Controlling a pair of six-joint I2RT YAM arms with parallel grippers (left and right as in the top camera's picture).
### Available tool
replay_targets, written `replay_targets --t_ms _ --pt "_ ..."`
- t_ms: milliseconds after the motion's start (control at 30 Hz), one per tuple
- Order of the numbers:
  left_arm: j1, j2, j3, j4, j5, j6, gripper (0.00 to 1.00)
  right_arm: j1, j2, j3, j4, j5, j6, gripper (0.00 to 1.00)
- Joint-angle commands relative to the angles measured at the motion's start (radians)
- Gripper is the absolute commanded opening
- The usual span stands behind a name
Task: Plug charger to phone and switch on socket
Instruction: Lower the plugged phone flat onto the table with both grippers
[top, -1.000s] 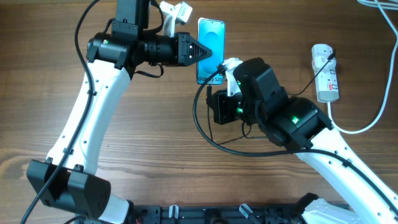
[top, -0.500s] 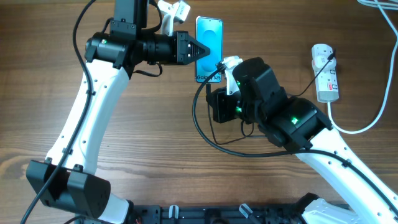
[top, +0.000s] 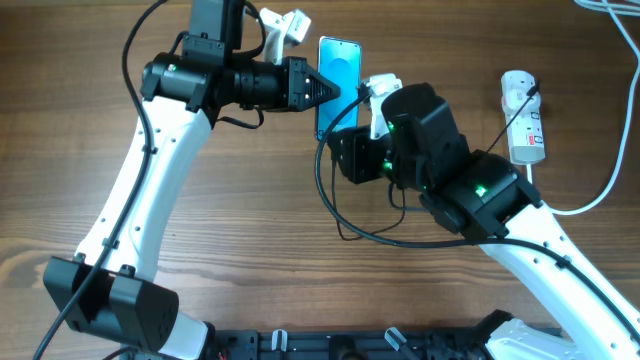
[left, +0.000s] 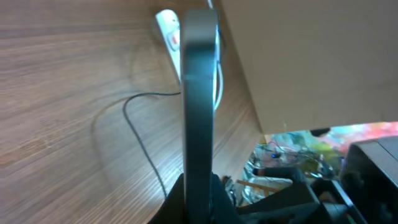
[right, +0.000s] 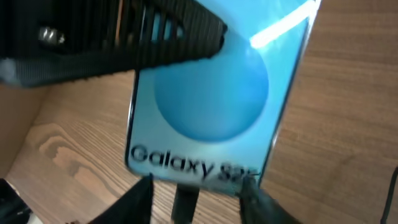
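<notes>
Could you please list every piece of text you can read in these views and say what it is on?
"Galaxy S2", last character obscured: bottom of the phone screen, right wrist view.
Red and dark markings on the socket: too small to read.
Nothing else is legible.

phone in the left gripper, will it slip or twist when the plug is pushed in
Probably stiff: the phone shows edge-on as a thin rigid slab. It looks glossy, so perhaps slippery. The left gripper clamps it from one side only, so a push at its bottom edge may pivot it.
</notes>
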Motion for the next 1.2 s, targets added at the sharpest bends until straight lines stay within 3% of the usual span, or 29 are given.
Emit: replay_targets --t_ms 0,67,100,167,433,533,1167 --pt "-0.002 -0.017 0.002 0.001 -0.168 -0.047 0.04 -0.001 -0.007 0.021 -0.026 -0.051 0.0 0.52" --pt "-0.002 -0.016 0.002 -0.011 -0.261 -0.067 0.04 -0.001 -0.007 0.021 -0.057 -0.064 0.003 0.65" --pt "-0.002 -0.013 0.002 -0.023 -0.312 -0.07 0.04 -0.001 -0.007 0.021 -0.077 -0.063 0.003 0.81" --pt "-0.003 -0.004 0.002 -0.049 -0.362 -0.07 0.04 -0.001 -0.007 0.021 -0.121 -0.056 0.005 0.98" --pt "-0.038 0.152 0.002 -0.152 -0.363 -0.057 0.04 -0.001 0.009 0.02 -0.232 0.008 0.11 0.99" --pt "-0.07 0.23 0.002 -0.164 -0.31 0.03 0.04 0.0 0.033 0.019 -0.261 0.005 0.121 1.0" --pt "-0.1 0.48 0.002 -0.037 -0.308 0.04 0.04 0.0 0.112 0.018 -0.301 -0.011 0.192 1.0"
